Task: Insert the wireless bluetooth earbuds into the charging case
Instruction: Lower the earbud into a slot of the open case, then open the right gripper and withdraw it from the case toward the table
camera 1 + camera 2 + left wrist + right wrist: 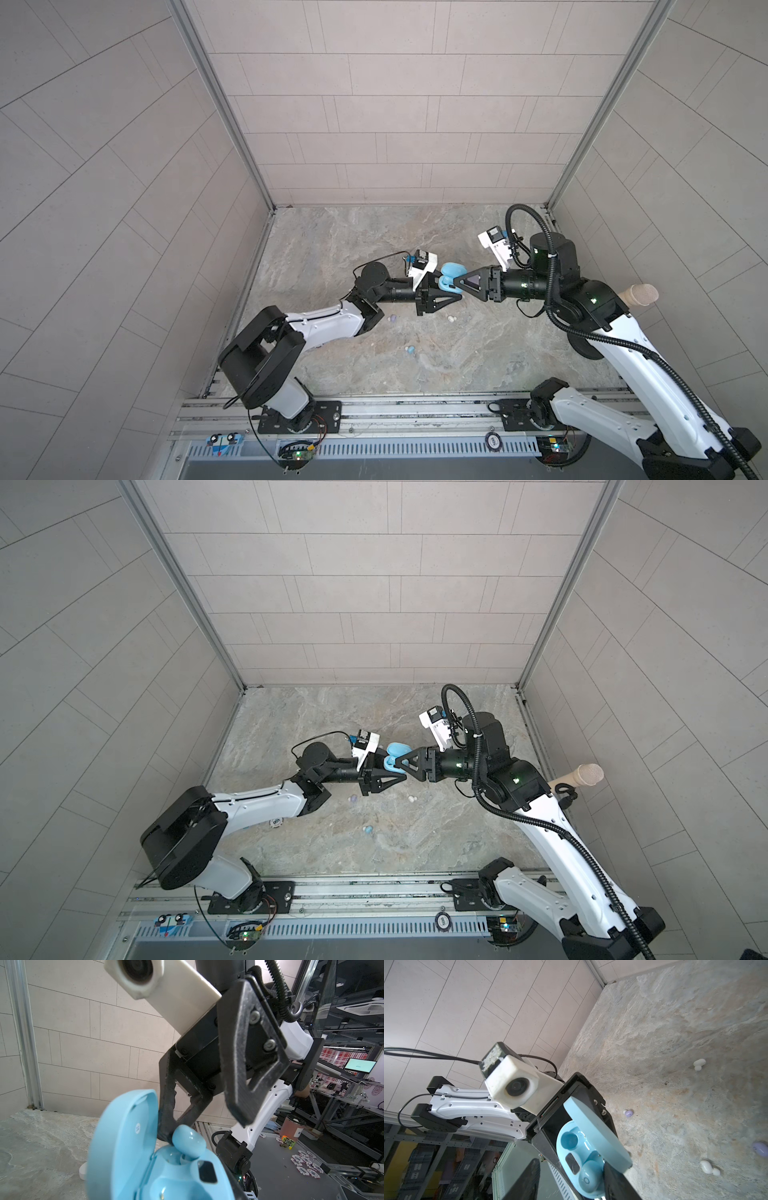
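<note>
My left gripper (pixel 446 287) is shut on the light blue charging case (pixel 451 275), holding it above the table with its lid (pixel 593 1128) open. A light blue earbud (pixel 188 1142) sits tilted in one socket of the case (pixel 124 1147); the other socket (pixel 569 1140) is empty. My right gripper (pixel 457 284) faces the case with its jaws open. One finger (pixel 166 1109) touches the earbud (pixel 588 1176), the other finger (pixel 245 1076) stands well off. Loose earbuds lie on the table: lilac (pixel 391 319), white (pixel 451 319), light blue (pixel 410 350).
Tiled walls close in the marble table (pixel 332 249) on three sides. A beige rod with a mesh head (pixel 640 295) sticks out at the right wall. More loose buds, white (pixel 698 1064) and lilac (pixel 760 1149), lie under the arms. A metal rail (pixel 415 409) runs along the front.
</note>
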### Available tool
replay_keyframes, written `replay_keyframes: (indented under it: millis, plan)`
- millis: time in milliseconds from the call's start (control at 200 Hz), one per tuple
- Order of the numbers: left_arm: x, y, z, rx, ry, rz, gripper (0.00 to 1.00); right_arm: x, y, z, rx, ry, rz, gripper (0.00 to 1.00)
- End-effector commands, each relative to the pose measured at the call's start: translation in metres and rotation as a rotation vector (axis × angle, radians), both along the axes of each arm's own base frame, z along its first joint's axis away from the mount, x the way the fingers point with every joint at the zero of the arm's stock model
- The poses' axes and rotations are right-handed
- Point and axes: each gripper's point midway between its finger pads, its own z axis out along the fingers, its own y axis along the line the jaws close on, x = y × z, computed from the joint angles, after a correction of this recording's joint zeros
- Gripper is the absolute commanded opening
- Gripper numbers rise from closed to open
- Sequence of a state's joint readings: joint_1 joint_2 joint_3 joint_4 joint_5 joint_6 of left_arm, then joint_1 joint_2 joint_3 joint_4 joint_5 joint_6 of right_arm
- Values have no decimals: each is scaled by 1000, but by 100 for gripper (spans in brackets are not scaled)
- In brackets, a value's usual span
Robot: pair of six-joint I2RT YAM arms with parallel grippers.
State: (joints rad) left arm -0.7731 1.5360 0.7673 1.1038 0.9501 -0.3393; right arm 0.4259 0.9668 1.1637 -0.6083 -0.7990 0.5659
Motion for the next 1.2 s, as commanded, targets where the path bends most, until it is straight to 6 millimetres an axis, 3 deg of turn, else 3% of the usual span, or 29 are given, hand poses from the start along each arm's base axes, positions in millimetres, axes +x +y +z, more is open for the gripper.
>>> replay_keyframes:
  millis: [0, 476, 671, 801, 921, 1061, 1196]
  plan:
    - [-15, 7, 23, -67, -88, -26, 0, -1, 0, 6, -19, -36, -3, 58]
    - [-15, 8, 15, -53, -71, -20, 0, -4, 0, 24, -24, -85, -10, 66]
    - [4, 15, -7, -9, -46, 62, 0, -21, 5, 23, -36, -79, 39, 67]
    - [26, 36, -11, -36, 4, 148, 0, -36, 1, 1, -89, -40, 43, 67]
    - [38, 54, -14, -29, 15, 238, 0, -48, -2, -31, -128, 7, 30, 67]
    - [56, 74, -16, -5, 30, 337, 0, -57, -6, -86, -242, 46, 10, 67]
    - [74, 91, -9, 2, 38, 401, 0, -62, 3, -143, -385, 30, 37, 67]
